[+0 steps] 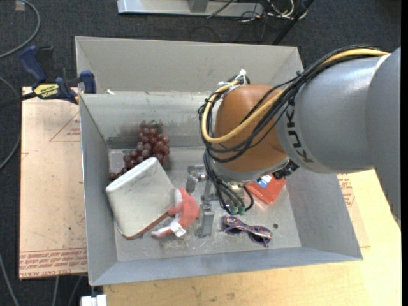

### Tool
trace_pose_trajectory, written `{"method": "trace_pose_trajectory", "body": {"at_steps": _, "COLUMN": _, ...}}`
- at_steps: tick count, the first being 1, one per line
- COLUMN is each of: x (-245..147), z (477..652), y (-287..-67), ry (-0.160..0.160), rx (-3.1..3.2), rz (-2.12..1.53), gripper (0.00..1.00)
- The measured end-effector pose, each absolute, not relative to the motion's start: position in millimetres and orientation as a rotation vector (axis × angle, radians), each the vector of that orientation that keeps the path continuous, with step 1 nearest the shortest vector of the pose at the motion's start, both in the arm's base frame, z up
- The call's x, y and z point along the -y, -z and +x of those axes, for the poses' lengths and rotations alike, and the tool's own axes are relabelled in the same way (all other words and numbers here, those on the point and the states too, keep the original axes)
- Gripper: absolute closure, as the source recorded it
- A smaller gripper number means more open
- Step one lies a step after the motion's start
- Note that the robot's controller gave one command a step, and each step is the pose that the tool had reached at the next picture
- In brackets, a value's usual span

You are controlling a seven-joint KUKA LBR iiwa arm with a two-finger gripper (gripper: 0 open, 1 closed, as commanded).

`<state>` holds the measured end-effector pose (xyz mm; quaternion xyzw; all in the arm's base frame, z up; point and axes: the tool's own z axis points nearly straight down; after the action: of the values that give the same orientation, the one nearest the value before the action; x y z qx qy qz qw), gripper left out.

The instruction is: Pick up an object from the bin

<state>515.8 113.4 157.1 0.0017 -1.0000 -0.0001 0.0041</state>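
**Gripper low beside the red scrap, its grip unreadable**

Above the white pad lies a bunch of dark grapes. At the pad's lower right corner lies a red scrap, with the gripper just right of it. For a good pick, I judge it should centre over the scrap, clear of the pad. Further right lies a purple trinket. The orange wrist cover hides whether the gripper is wide or narrow, and half covers an orange-red thing.

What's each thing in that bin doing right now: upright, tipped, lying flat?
Arm, reaching down into the bin's middle.
Grapes, bunched by the back left wall.
White tray, lying tilted.
Pink thing, lying against the tray.
Purple patterned thing, flat near the front wall.
Orange thing, partly hidden under the arm.
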Motion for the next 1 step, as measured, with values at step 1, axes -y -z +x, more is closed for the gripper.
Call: {"method": "trace_pose_trajectory", "body": {"at_steps": 1, "x": -112.9, "z": 517.4, "y": -161.5, "ry": 0.002, "rx": 3.141, "rz": 0.002, "gripper": 0.0}}
